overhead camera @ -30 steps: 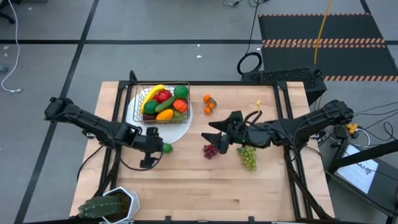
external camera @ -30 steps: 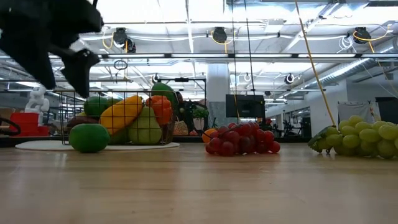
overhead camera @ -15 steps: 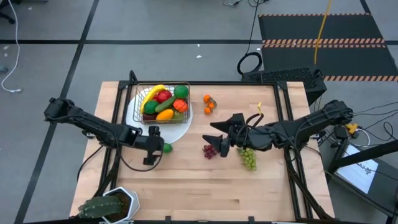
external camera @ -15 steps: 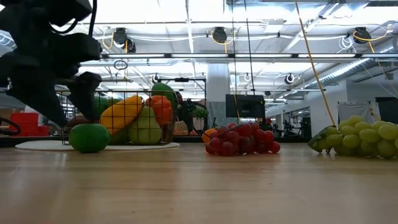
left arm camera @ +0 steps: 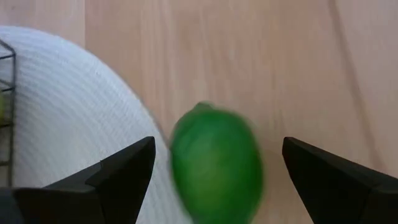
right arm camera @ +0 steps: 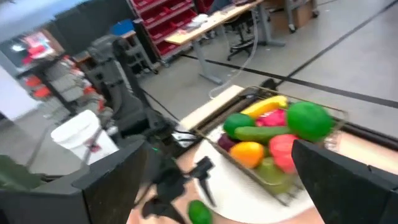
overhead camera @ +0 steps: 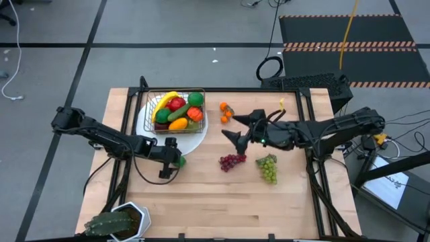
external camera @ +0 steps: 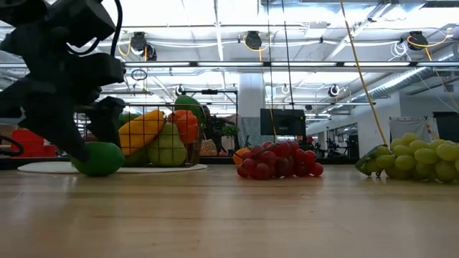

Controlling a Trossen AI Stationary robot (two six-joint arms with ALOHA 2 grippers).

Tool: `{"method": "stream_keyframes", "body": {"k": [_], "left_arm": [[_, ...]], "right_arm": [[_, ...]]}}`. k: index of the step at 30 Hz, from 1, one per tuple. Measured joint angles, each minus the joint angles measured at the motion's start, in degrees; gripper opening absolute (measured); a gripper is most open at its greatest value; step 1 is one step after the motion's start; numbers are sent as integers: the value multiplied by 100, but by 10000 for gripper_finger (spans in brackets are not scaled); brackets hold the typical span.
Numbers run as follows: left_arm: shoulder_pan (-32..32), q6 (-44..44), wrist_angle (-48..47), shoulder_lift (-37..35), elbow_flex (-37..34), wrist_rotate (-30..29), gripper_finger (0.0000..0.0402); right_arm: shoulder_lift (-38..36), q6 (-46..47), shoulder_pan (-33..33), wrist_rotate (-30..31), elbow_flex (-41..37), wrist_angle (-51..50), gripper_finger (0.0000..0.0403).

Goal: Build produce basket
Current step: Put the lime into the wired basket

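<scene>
While the spiky potted plant (overhead camera: 117, 222) sat at the table's near left corner, the left gripper (overhead camera: 172, 161) hung low over the wood just in front of the round white plate (overhead camera: 195, 140), its fingers (left arm camera: 118, 177) spread apart on either side of a green lime (overhead camera: 180, 160), which lay on the table against the plate's edge; the fingers did not appear to press on it. Toward the middle of the table lay a bunch of purple grapes (overhead camera: 230, 161), and just beside it to the right a bunch of green grapes (overhead camera: 268, 167), both loose on the wood. Above and behind the two bunches, the right gripper (overhead camera: 242, 129) was raised off the table with its fingers wide apart and holding nothing. Farther back, a bunch of small oranges rested by itself near the table's far edge. Left of it, the wire basket (overhead camera: 179, 111) stood on the far part of the white plate, packed with a banana (overhead camera: 165, 99), a red apple (overhead camera: 177, 104), a green round fruit (overhead camera: 195, 99), a cucumber (overhead camera: 178, 114) and a yellow-orange mango (overhead camera: 178, 124).
</scene>
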Motion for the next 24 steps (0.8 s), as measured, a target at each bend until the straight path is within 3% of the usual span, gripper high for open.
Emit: {"method": "stream_keyframes", "body": {"k": [5,14,19,24], "left_arm": [[4,-73,-67,32,0,73,329],[4,-469,-261,32,30,76,229],[4,-1075,-643,8,490,335,185],[4,-1444,-1094,8,1255,336,180]], "right_arm": [[-378,-144,-279,-1,-6,-615,391],[-958,-791,-932,-2,-6,-1268,391],[-1227,-1221,-1283,-3,-6,-1429,391],[-1360,-1823,-1687,8,-6,-1536,391]]}}
